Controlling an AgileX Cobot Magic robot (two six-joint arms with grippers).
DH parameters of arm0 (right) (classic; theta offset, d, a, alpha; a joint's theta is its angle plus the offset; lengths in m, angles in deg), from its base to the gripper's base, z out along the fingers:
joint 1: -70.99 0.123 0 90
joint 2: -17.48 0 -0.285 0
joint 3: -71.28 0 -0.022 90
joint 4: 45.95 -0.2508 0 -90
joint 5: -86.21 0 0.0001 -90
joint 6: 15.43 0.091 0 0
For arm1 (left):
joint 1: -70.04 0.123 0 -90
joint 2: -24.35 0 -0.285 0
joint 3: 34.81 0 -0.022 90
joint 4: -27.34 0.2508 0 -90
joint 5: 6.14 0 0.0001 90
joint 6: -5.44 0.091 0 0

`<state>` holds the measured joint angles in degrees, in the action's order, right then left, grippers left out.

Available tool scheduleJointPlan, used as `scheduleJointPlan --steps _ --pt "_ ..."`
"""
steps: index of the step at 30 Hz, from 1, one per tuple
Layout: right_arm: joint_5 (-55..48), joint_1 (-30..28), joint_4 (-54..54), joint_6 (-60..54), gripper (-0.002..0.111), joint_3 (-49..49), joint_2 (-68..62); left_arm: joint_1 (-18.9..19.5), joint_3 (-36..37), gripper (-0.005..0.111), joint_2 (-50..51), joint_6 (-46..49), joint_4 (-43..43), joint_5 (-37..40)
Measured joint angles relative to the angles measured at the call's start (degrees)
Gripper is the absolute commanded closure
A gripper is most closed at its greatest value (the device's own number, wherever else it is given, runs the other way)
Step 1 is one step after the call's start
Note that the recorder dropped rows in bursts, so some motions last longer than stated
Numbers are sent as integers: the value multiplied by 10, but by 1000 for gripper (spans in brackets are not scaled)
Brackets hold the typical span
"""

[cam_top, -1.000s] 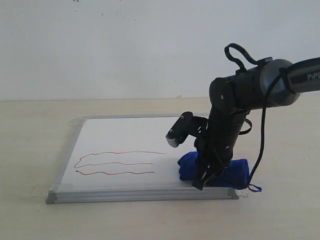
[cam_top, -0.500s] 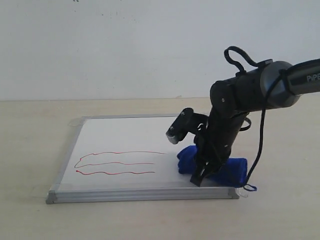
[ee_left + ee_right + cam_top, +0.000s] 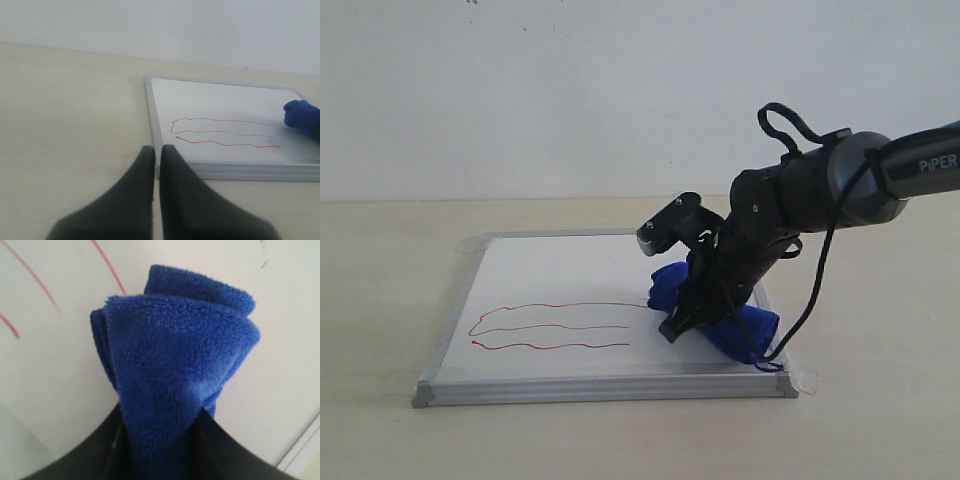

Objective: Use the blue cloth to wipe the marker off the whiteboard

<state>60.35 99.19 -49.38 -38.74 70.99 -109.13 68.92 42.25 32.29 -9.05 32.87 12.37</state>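
Worktop (image 3: 380,300): a pale beige surface is seen under everything, with a plain white wall (image 3: 570,90) behind it.
Left hand (image 3: 157,152): it is shown only in the left wrist view, where its two dark fingers are clenched almost together with nothing between them. It is held over the bare worktop, short of the board's frame.
Whiteboard (image 3: 560,270): it is laid flat on the worktop. A silver-grey frame (image 3: 600,388) is seen around it, and clear tape tabs are seen at the far left corner (image 3: 470,243) and the near right corner (image 3: 807,380).
Marker (image 3: 560,326): three thin red wavy strokes are drawn across the left and middle of the board, the upper two joined in a loop at their left ends. All three are seen unbroken.
Blue cloth (image 3: 740,328): it is pressed as a rolled bundle onto the right part of the board. Its left end is placed just beside the right end of the uppermost stroke, and its right end reaches the right frame.
Right hand (image 3: 678,326): the cloth is grasped between its black fingers, which are tilted down towards the board.
Loop string (image 3: 770,365): a thin blue string is trailed from the cloth's right end near the frame.
Cable (image 3: 820,280): a black lead is hung from the right arm.
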Motion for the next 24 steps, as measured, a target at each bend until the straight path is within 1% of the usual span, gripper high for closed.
scheduleJointPlan --steps 7,18,21,24 --pt "7 7 -2 32 109 0 0 0 0 103 0 0 0 0" --pt "46 91 -47 31 109 4 -1 0 0 103 0 0 0 0" --pt "40 95 -48 33 109 32 -14 0 0 103 0 0 0 0" --pt "20 90 -47 48 109 83 -36 0 0 103 0 0 0 0"
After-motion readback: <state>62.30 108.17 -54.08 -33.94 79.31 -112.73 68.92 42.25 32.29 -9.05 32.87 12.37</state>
